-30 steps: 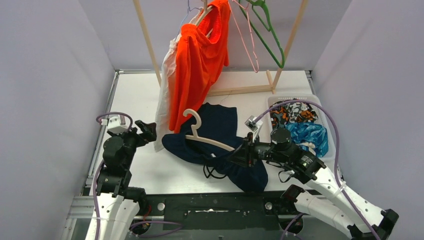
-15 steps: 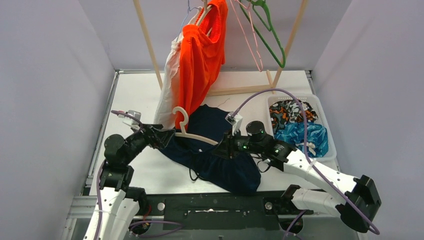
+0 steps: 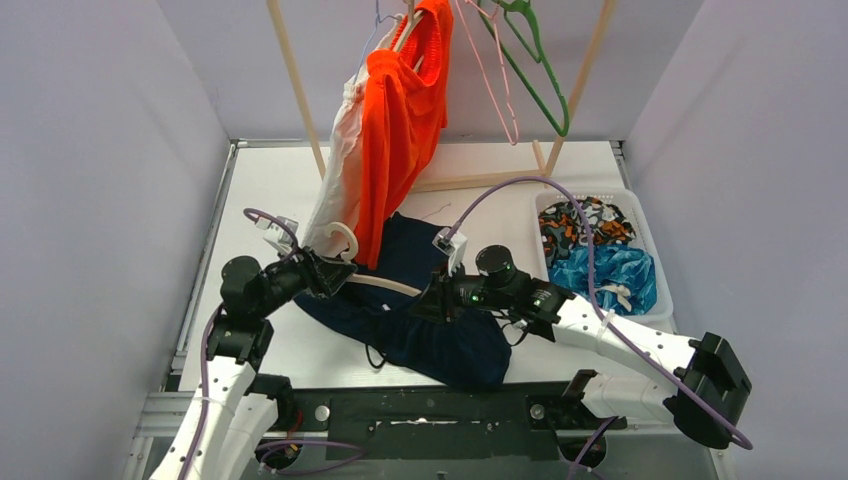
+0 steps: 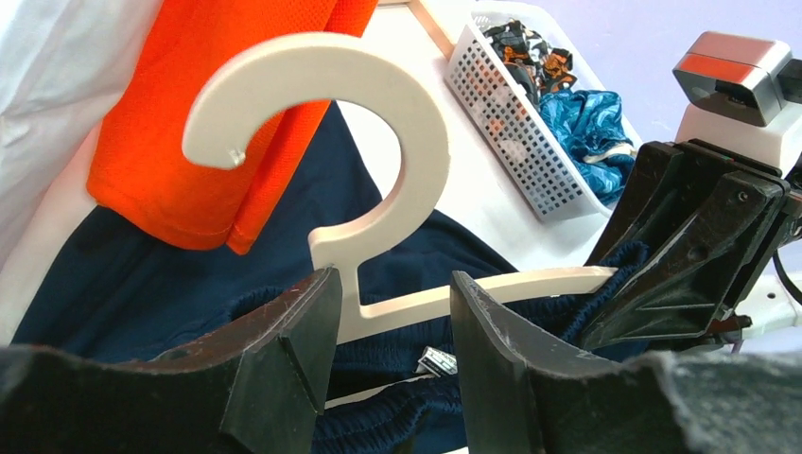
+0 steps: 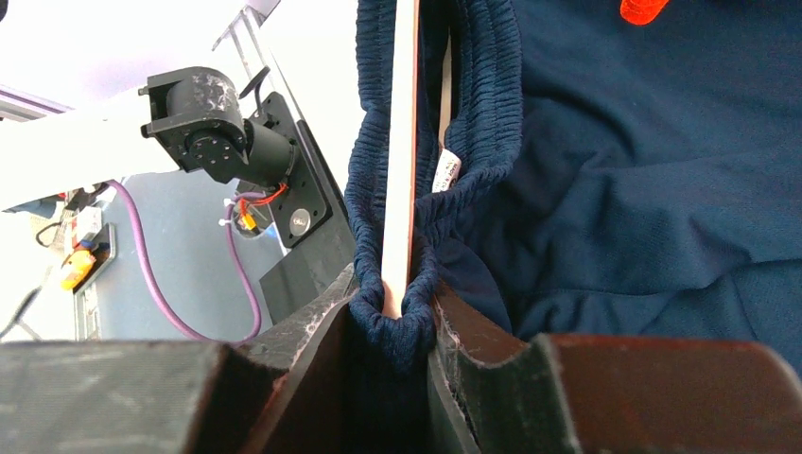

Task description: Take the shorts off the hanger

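"Navy is the pair they're on. From overhead, the dark navy fabric shorts [image 3: 445, 345] lie heaped on the white counter [image 3: 265, 190] between the two arms."

"And the cream plastic hanger [image 3: 345, 243]?"

"One arm of it runs inside the navy waistband. The hook stands up beside the left fingers [image 3: 333, 280], and the right fingers [image 3: 428, 302] are at the far end of the bar. Behind them the bright orange shorts [image 3: 400, 130] and the white shorts [image 3: 335, 170] hang on the wooden rack [image 3: 295, 85]. The camouflage pair [image 3: 580, 225] and the blue leaf-patterned pair [image 3: 610, 270] sit in the white perforated basket [image 3: 648, 250] off to the right."

"What about the left wrist view?"

"The left fingers stand partly open, one on each side of the hanger's neck just under the hook. One is right at the neck and the other stands clear of it, so nothing is clamped."

"And the right wrist view?"

"The right fingers are pinched almost closed. The navy waistband is bunched over the tip of the hanger's arm, and both fabric and tip sit between them."
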Available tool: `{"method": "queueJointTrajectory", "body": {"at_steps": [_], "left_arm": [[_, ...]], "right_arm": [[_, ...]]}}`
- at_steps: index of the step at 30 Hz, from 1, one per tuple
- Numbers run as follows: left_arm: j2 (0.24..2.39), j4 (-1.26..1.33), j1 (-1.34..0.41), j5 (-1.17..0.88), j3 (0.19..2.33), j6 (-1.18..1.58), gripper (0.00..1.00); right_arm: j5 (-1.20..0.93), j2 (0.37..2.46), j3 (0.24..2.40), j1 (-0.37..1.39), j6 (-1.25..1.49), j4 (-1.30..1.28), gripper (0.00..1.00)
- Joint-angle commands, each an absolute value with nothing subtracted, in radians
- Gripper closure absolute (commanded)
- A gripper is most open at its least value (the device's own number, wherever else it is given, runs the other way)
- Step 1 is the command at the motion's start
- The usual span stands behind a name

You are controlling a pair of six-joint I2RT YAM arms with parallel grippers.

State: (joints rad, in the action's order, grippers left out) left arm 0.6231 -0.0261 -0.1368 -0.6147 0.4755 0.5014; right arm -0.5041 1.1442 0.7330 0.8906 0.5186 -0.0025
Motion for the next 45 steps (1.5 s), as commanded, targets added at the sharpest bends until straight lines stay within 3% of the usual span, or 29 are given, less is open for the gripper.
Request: {"method": "queueJointTrajectory", "body": {"at_steps": [1, 14, 22, 25, 27, 32, 36, 40, 45], "left_arm": [[0.629, 0.004, -0.155, -0.612, 0.478, 0.489, 0.55], [0.655, -0.104, -0.174, -0.423, 0.511, 0.445, 0.54], [0.636, -0.120, -0.176, -0.403, 0.523, 0.436, 0.86], [0.631, -0.129, -0.174, -0.396, 0.526, 0.430, 0.94], [0.630, -0.131, -0.175, -0.395, 0.528, 0.429, 1.00], [0.611, -0.142, -0.175, -0.363, 0.533, 0.421, 1.00], [0.586, -0.146, -0.174, -0.328, 0.528, 0.420, 1.00], [0.587, -0.155, -0.174, -0.308, 0.533, 0.420, 1.00], [0.591, -0.166, -0.174, -0.289, 0.537, 0.419, 1.00]], "right_arm": [[-0.526, 1.136, 0.801, 0.909, 0.538, 0.158, 1.00], [-0.484, 1.145, 0.826, 0.981, 0.528, 0.151, 1.00], [-0.445, 1.151, 0.822, 0.991, 0.517, 0.145, 1.00], [-0.443, 1.162, 0.841, 0.991, 0.510, 0.117, 0.96], [-0.419, 1.163, 0.847, 0.990, 0.504, 0.093, 0.86], [-0.228, 1.145, 0.924, 0.991, 0.506, -0.104, 0.52], [-0.145, 1.075, 0.901, 0.991, 0.511, -0.136, 0.40], [-0.163, 1.032, 0.891, 0.991, 0.510, -0.162, 0.43], [-0.215, 1.044, 0.904, 0.992, 0.505, -0.182, 0.60]]}}
